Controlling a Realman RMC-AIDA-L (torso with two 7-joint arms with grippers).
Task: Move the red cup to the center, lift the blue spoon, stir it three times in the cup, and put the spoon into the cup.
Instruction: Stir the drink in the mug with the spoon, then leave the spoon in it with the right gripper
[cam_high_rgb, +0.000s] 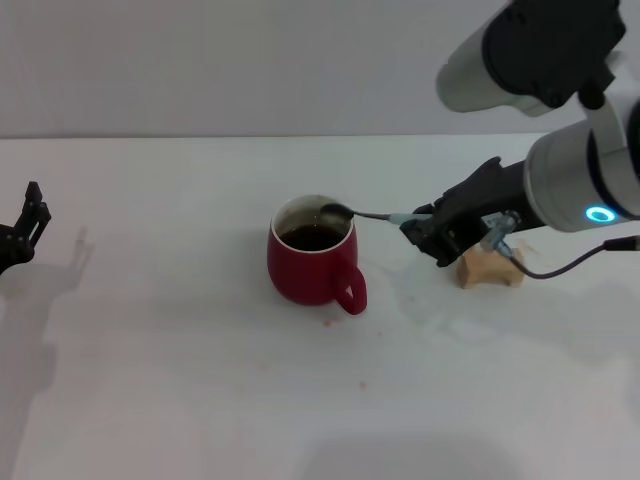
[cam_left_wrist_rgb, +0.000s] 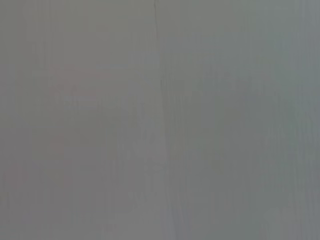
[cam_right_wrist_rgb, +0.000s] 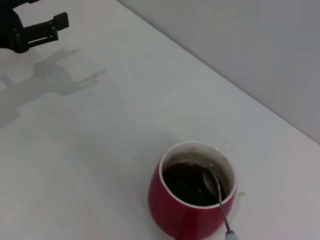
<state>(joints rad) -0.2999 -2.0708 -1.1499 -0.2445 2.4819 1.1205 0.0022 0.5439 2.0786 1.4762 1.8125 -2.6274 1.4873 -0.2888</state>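
The red cup (cam_high_rgb: 308, 268) stands near the middle of the white table (cam_high_rgb: 180, 380), its handle (cam_high_rgb: 350, 293) toward me and dark liquid inside. The blue spoon (cam_high_rgb: 372, 215) reaches in from the right. Its metal bowl (cam_right_wrist_rgb: 210, 181) sits inside the cup's (cam_right_wrist_rgb: 185, 215) mouth by the rim, above the liquid's surface. My right gripper (cam_high_rgb: 415, 228) is shut on the spoon's pale blue handle just right of the cup. My left gripper (cam_high_rgb: 30, 215) hangs open at the table's far left, also seen as the left gripper (cam_right_wrist_rgb: 40, 27) in the right wrist view.
A tan wooden block (cam_high_rgb: 490, 268) lies on the table under my right wrist. Small reddish spots (cam_high_rgb: 326, 323) mark the table in front of the cup. The left wrist view is plain grey.
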